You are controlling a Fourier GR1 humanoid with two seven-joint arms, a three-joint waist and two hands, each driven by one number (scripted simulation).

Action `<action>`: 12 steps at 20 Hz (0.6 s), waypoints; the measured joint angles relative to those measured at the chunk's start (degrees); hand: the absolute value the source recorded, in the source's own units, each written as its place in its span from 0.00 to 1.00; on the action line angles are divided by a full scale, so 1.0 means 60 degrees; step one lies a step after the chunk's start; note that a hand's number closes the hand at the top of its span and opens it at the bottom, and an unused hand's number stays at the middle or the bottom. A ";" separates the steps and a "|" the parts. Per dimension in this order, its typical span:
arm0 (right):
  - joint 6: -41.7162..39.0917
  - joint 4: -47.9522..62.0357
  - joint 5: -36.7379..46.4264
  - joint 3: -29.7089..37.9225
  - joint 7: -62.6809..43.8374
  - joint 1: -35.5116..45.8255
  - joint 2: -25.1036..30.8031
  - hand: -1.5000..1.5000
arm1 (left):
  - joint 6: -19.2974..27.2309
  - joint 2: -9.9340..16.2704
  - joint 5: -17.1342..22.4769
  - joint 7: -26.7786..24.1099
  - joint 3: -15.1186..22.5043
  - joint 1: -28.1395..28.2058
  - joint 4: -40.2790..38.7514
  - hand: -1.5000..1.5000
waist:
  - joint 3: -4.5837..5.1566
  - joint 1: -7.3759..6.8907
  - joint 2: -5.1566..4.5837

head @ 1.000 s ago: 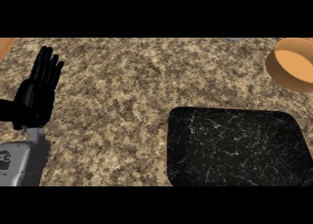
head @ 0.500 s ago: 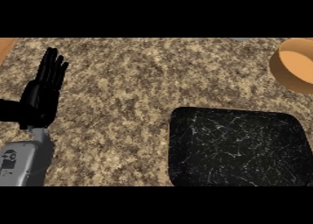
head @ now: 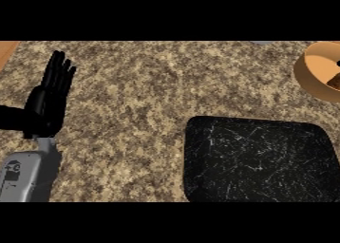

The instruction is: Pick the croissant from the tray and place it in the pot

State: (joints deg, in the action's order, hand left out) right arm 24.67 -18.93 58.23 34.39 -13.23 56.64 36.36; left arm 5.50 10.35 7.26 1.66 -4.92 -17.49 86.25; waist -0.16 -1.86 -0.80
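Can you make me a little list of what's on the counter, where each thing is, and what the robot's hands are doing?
counter: speckled stone
tray: black, lower right, nothing on it
pot: orange-brown, top right edge, cut off by the view
inside the pot: something brown, likely the croissant, and a dark shape above it, cannot tell what
left hand: at the left, open, fingers up, resting
right hand: cannot be made out

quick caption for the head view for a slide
Left hand resting open at the counter's left; black tray bare; croissant showing inside the pot at the right edge.
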 measured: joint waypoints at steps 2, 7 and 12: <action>0.0332 -0.0125 -0.0345 0.0237 0.0507 0.0024 -0.0073 0.00 | -0.0113 0.0097 0.0120 0.0077 -0.0093 -0.0042 0.0042 0.50 | 0.0001 -0.0007 0.0004; 0.0838 -0.0375 -0.1367 0.1028 0.1084 0.0300 0.0001 0.00 | -0.0059 0.0078 0.0024 0.0009 -0.0082 0.0048 0.0097 0.50 | 0.0004 0.0023 0.0025; 0.1246 -0.0792 -0.2510 0.1837 0.1588 0.0202 -0.0043 0.00 | 0.0005 0.0077 0.0018 0.0294 -0.0070 0.0166 0.0384 0.50 | 0.0012 0.0132 0.0083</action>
State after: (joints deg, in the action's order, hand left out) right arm 32.14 -23.68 43.17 45.42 -3.70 57.85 36.10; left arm 5.53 10.81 7.37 3.42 -5.33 -16.50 88.56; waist -0.09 -1.06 -0.30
